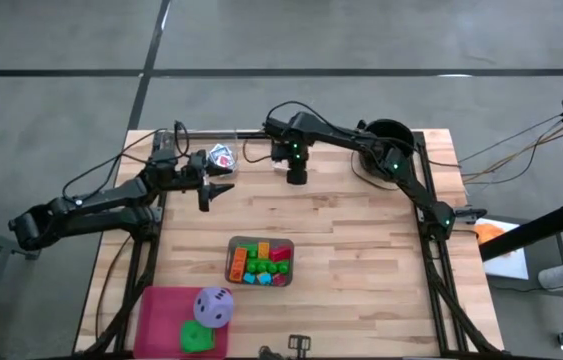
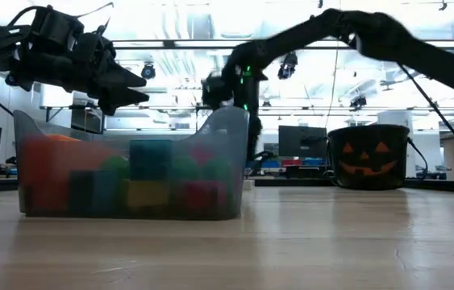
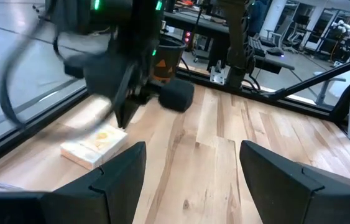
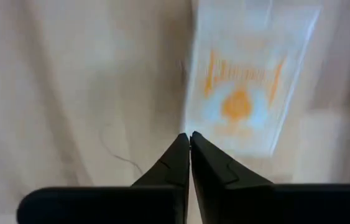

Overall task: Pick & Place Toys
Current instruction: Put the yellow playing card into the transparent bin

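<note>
Right hand point(image 4: 189, 140): fingers pressed together, nothing between them, pointing straight down at the far middle of the worktop point(image 1: 361, 250). Directly beneath and just beyond its tips lay a small flat card box point(image 4: 249, 81), pale with an orange mark, flat on the wood; its long axis ran roughly in line with the fingers in the wrist view. Whether the tips touched the box could not be told.

Left hand point(image 1: 216, 190): fingers apart, empty, hanging above the far-left part of the worktop and aimed toward the right hand. The same card box point(image 3: 94, 144) lay ahead of it, near but not within reach of its fingers.

Judgement: the right hand stood nearer the box, almost over it; it would need to spread its fingers before any grasp.

Other items: grey tray point(image 1: 233, 262) of bright blocks point(image 1: 261, 262) at centre; purple die point(image 1: 213, 306) and green die point(image 1: 197, 337) near the front-left corner; black bucket point(image 2: 369, 157) at far right.
</note>
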Available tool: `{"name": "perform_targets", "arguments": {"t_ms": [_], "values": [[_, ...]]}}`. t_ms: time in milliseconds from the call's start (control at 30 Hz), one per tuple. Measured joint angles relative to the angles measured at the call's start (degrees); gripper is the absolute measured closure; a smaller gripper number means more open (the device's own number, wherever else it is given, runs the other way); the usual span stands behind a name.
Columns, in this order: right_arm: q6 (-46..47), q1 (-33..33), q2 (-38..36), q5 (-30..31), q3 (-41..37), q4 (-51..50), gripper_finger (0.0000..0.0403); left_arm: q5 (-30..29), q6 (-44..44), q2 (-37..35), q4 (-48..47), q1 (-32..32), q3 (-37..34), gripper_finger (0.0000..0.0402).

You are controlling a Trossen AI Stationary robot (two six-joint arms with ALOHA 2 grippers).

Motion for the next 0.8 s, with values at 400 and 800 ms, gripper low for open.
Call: {"name": "perform_targets", "arguments": {"t_ms": [400, 800], "values": [[0.7, 2.0, -15.5, -35.6, -12.8, 45.8, 0.0386, 0.0, 1.0, 0.0, 0.9, -0.2, 0.0, 0.0137], [11.1, 2.9, -27.6, -33.5, -55.0, 95.7, 0.0386, 0.0, 1.5, 0.1, 1.1, -2.4, 0.0, 0.0137]]}}
